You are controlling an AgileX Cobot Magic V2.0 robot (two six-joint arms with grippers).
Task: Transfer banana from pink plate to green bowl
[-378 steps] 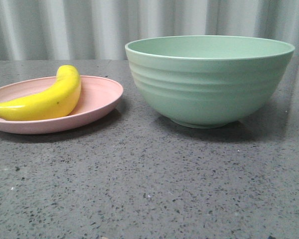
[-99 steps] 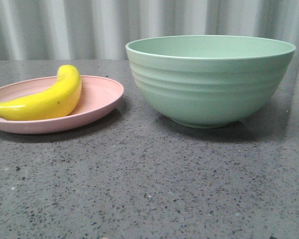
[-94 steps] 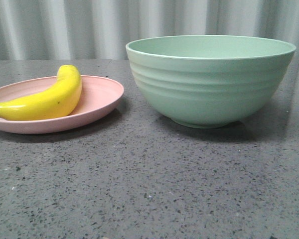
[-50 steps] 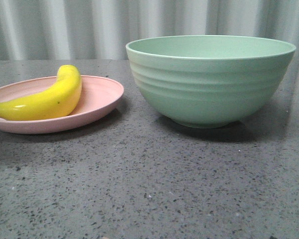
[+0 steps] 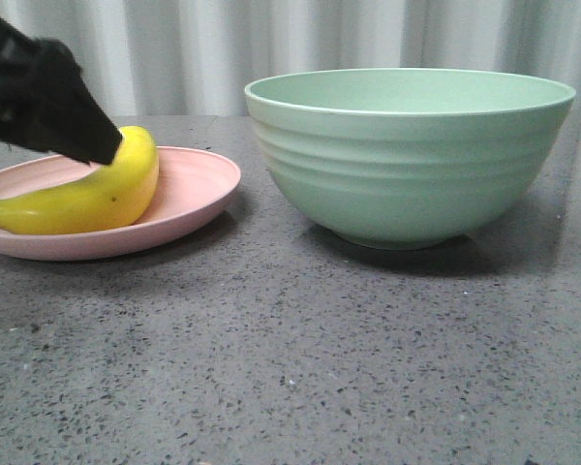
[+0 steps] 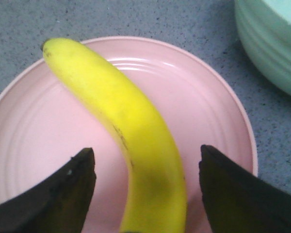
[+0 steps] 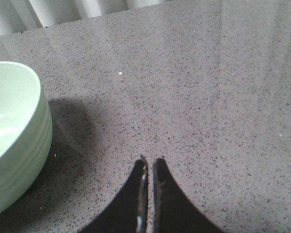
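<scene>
Grey speckled stone makes up the tabletop (image 5: 300, 358), and pale pleated curtains (image 5: 271, 48) hang behind it. On the left side of the front view sits the pink plate (image 5: 198, 189), shallow and round, with the banana (image 5: 87, 199) lying in it, its curve arching up toward the back of the plate. To the right of the plate, near it but not touching, stands the green bowl (image 5: 412, 155), deep and ridged around its outside; nothing shows above its rim.

The left gripper (image 5: 53, 107) appears in the front view as a dark, blurred shape reaching in from the upper left, its tip right at the banana's raised far end. Whether it touches the fruit there cannot be told from that angle. The left wrist view gives a clearer answer about its fingers (image 6: 63, 191): they are spread wide, one on each side of the banana (image 6: 131, 141), with pink plate (image 6: 203, 107) showing in the gaps between each finger and the fruit. The banana's dark tip points away from the fingers, and a slice of the green bowl (image 6: 271, 43) shows in the corner.

The right gripper (image 7: 149, 194) hovers over bare tabletop (image 7: 208, 97) with its fingers pressed together, only a thin slit between them, the green bowl (image 7: 14, 141) off to one side.
</scene>
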